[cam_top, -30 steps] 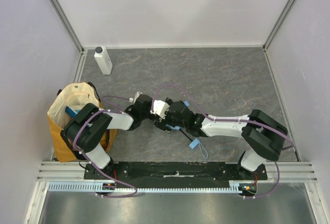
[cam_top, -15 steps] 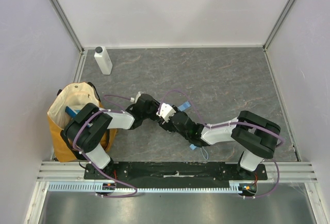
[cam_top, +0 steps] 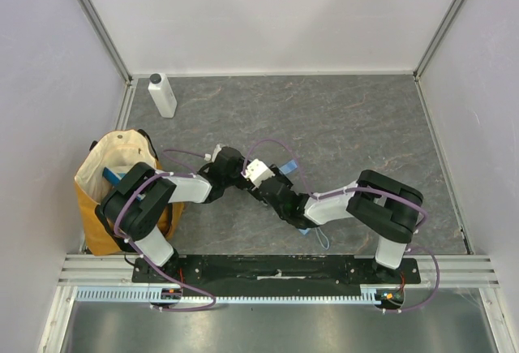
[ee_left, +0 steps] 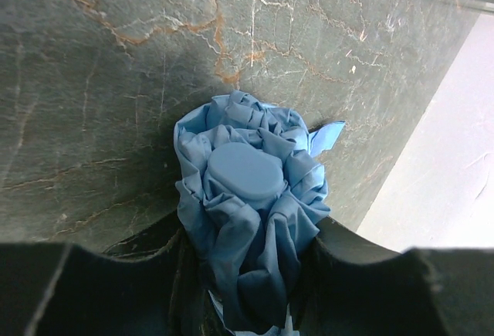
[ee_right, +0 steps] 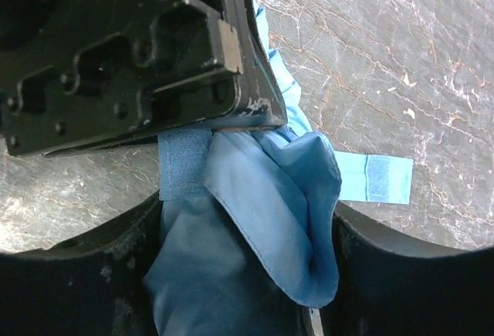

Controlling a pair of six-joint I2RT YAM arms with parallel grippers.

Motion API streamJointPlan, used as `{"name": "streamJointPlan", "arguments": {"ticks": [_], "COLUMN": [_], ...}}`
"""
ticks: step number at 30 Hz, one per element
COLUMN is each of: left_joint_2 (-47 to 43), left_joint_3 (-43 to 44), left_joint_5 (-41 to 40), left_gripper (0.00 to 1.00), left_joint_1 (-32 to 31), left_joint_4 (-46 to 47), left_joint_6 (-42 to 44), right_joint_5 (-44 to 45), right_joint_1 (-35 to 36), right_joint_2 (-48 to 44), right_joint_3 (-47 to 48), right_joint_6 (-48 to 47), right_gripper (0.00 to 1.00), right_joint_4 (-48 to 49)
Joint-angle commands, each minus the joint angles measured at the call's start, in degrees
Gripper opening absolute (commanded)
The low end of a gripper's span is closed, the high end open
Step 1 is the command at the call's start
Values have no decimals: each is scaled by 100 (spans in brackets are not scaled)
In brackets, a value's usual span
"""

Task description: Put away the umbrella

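Left fingers (ee_left: 93, 290) are clamping the one umbrella and right fingers (ee_right: 401, 282) are closing around it; one bottle (cam_top: 162, 95) is standing at eleven o'clock on the counter (cam_top: 365, 126).

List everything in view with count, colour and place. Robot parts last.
umbrella: 1, light blue, folded, mid table, gripped by the left fingers
tote bag: 1, yellow and cream, near left edge of table, open top
blue item: 1, inside the tote bag, mostly hidden
bottle: 1, white, far left corner, upright
table: 1, grey marbled
left arm: 1, black and white, purple cable, reaching to centre
right arm: 1, black and white, purple cable, reaching to centre
left fingers: 2, black, closed on the umbrella
right fingers: 2, black, closing around the umbrella fabric
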Motion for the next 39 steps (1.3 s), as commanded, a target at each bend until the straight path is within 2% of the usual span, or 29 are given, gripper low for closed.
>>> {"name": "streamJointPlan", "arguments": {"ticks": [1, 2, 5, 8, 9, 10, 18, 19, 21, 23, 24, 31, 39], "left_joint_2": [117, 100, 100, 126, 117, 109, 196, 205, 205, 162, 153, 179, 82], "left_joint_3": [-209, -200, -191, -183, -165, -165, -200, -296, -524, -875, -999, -1184, -1808], "left_joint_5": [-276, -284, -302, -337, -372, -416, -365, -259, -31, 242, 339, 989, 1008], "left_gripper": [2, 2, 2, 2, 2, 2, 2, 7, 31, 78, 88, 90, 92], "left_joint_1": [22, 31, 31, 22, 22, 22, 83, 118, 188, 259, 294, 532, 549], "left_joint_4": [-1217, -1217, -1208, -1121, -1120, -1112, -639, -419, 239, 1301, 1706, 2815, 3511], "left_joint_6": [59, 59, 85, 173, 208, 261, 691, 744, 832, 1016, 1113, 1509, 1492], "right_joint_5": [394, 368, 193, -429, -580, -808, -3356, -3629, -4051, -4351, -4491, -5265, -6688], "right_joint_1": [-43, -43, -43, -87, -96, -113, -772, -877, -1009, -1097, -1176, -1581, -2108], "right_joint_2": [288, 306, 333, 306, 315, 306, 139, 130, 139, 130, 130, 218, 868], "right_joint_3": [-97, -150, -299, -414, -405, -397, -888, -897, -906, -915, -941, -968, -564], "right_joint_6": [125, 187, 415, 608, 731, 811, 1347, 1400, 1453, 1497, 1541, 1708, 2419], "right_gripper": [57, 49, 33, 23, 5, 0, 0, 0, 0, 0, 0, 0, 0], "right_joint_4": [-870, -817, -755, -720, -789, -868, -439, -456, -456, -421, -395, -289, -132]}}
